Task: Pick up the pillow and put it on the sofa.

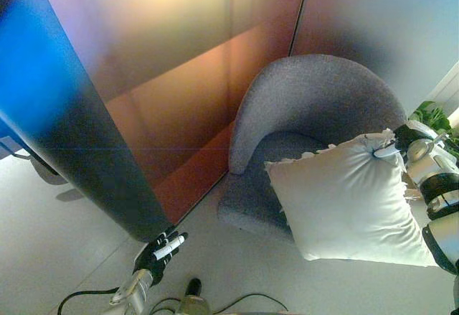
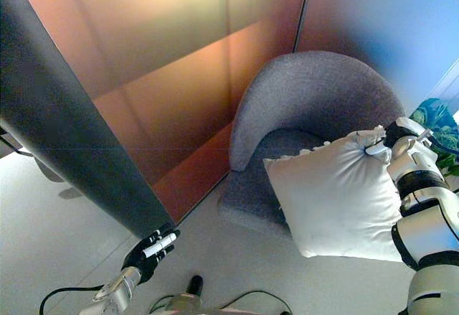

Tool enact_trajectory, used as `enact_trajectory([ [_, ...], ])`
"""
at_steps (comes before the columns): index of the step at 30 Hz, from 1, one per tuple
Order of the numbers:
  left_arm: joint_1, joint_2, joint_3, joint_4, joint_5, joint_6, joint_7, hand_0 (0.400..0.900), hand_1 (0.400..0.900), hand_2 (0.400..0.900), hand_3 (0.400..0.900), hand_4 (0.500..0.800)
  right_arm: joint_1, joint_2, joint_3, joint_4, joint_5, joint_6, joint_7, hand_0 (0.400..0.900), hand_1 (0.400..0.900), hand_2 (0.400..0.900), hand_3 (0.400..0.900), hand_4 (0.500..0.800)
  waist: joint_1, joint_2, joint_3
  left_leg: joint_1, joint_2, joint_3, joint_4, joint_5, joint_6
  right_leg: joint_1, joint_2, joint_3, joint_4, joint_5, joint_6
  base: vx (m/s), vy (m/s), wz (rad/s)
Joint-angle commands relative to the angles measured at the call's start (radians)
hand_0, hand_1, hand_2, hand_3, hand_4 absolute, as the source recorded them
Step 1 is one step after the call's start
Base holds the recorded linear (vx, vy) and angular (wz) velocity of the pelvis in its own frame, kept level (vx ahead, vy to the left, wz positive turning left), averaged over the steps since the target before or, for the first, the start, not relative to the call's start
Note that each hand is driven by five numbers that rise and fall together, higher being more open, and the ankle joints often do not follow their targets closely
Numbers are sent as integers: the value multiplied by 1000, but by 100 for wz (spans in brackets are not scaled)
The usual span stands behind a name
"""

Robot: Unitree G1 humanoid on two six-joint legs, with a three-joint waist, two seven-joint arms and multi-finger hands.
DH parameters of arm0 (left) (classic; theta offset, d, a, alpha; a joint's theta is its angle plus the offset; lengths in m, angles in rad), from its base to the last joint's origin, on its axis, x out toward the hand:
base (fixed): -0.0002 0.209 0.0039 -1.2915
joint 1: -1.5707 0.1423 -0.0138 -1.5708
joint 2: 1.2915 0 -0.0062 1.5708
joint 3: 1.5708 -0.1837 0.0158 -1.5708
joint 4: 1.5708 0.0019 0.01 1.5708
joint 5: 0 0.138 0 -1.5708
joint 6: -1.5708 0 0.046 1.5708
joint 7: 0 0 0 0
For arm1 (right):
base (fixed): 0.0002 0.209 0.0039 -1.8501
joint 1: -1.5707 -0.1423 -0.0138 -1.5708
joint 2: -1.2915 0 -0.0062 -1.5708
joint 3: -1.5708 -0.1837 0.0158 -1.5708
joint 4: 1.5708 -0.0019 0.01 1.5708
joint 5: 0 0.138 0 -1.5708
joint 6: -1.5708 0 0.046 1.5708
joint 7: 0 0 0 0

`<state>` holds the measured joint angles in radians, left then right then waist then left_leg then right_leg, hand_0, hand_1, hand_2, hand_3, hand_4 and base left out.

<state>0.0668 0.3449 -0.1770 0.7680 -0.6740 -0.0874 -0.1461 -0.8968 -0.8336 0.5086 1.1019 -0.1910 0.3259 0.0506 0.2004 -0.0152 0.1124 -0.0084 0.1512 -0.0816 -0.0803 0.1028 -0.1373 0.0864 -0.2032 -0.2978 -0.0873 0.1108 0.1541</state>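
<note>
The right hand (image 2: pixel 399 140) is pinching the top corner of the white pillow (image 2: pixel 337 196), which is hanging in front of the grey sofa (image 2: pixel 308 107), overlapping its seat's front edge. At seven o'clock, the left hand (image 2: pixel 149 252) is hovering over the floor (image 2: pixel 50 229), fingers relaxed.

Smooth white cloth pillow (image 1: pixel 349 200), matt grey fabric sofa (image 1: pixel 315 107), glossy floor (image 1: pixel 50 236)

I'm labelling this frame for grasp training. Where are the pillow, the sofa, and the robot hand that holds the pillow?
pillow (image 1: pixel 344 204): left eye view, middle of its white face.
sofa (image 1: pixel 315 96): left eye view, grey backrest.
right robot hand (image 2: pixel 396 137): right eye view, fingers pinching the pillow's top corner.
</note>
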Motion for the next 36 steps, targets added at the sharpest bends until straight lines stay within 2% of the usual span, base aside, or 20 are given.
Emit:
enact_trajectory([
  [1, -123, 60, -85, -51, -41, -83, -22, 900, 900, 900, 900, 800, -274, -37, 45, 59, 8, 11, -134, 820, 820, 820, 820, 752, 49, -40, -34, -15, 27, 5, -7, -21, 10, -43, -74, 39, 7, 16, 43, -162, -32, -3],
  [2, -131, 58, -82, -52, -42, -82, -18, 900, 900, 900, 900, 800, -278, -39, 50, 63, 10, 5, -143, 900, 900, 900, 900, 800, 49, -40, -26, -18, 28, 4, -7, -20, 11, -45, -73, 39, 6, 16, 42, -111, -28, -4],
  [8, -77, 53, -67, -88, -11, -54, -6, 900, 900, 900, 900, 800, -252, -68, 43, 47, -27, 7, -130, 900, 900, 900, 900, 800, 47, -45, -51, 15, 29, 9, -7, -29, 13, -12, -72, 41, 2, 6, 39, 95, 10, -3],
  [16, -31, 63, -65, -92, -11, -52, -23, 900, 900, 900, 900, 800, -208, -68, 10, 4, -62, -13, -231, 900, 900, 900, 900, 800, 42, -45, -77, 56, 31, 26, -7, -39, 15, 24, -73, 40, 2, -3, 39, 68, 9, 0],
  [27, -13, 70, -55, -92, -21, -52, -30, 900, 900, 900, 900, 800, -195, -104, -8, -48, -75, -29, -323, 900, 900, 900, 900, 800, 32, -53, -96, 79, 31, 42, -7, -46, 16, 43, -68, 48, 0, -5, 39, 16, -1, -4],
  [31, -18, 66, -42, -90, -21, -51, -31, 900, 900, 900, 900, 800, -186, -115, -19, -77, -45, -38, -293, 900, 900, 900, 900, 800, 23, -59, -104, 79, 32, 51, -7, -45, 16, 41, -68, 53, 2, -6, 40, -6, 2, -2],
  [33, -21, 63, -30, -92, -22, -50, -34, 900, 900, 900, 900, 800, -156, -111, -30, -101, -21, -42, -234, 900, 900, 900, 900, 800, 16, -61, -104, 80, 33, 55, -7, -42, 15, 39, -69, 57, 6, -6, 39, -18, 12, -4],
  [36, -20, 57, -17, -89, -19, -55, -32, 900, 900, 900, 900, 800, -99, -102, -58, -156, -16, -57, -206, 900, 900, 900, 900, 800, 7, -62, -101, 83, 34, 60, -7, -42, 16, 39, -69, 61, 10, -6, 37, -11, 10, -6],
])
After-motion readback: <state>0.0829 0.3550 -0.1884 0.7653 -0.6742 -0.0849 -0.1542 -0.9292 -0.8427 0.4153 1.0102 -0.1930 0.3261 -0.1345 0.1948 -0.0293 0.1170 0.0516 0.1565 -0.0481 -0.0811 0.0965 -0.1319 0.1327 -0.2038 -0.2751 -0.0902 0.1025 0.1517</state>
